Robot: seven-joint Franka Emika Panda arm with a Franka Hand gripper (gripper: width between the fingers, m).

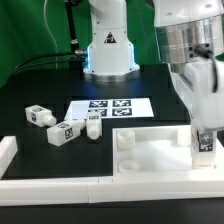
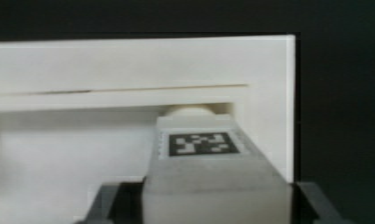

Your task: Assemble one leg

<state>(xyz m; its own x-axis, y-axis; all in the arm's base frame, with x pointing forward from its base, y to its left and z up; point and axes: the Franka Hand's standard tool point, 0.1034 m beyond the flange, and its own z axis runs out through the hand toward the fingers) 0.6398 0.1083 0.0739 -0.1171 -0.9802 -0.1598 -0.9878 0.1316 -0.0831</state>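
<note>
My gripper [image 1: 205,140] is shut on a leg [image 1: 204,143], a small white square post with a marker tag, and holds it upright at the exterior view's right, over the large flat white panel [image 1: 160,155]. In the wrist view the leg [image 2: 205,155] fills the space between the dark fingers [image 2: 116,200], its far end against the panel [image 2: 131,70] near a round socket. Three more legs lie on the black table at the exterior view's left: one [image 1: 38,116], a second [image 1: 62,131] and a third [image 1: 92,125]. A white peg [image 1: 125,141] stands on the panel.
The marker board [image 1: 112,108] lies flat behind the panel. The arm's base [image 1: 108,50] stands at the back centre. A white raised border [image 1: 60,185] runs along the table's front and left.
</note>
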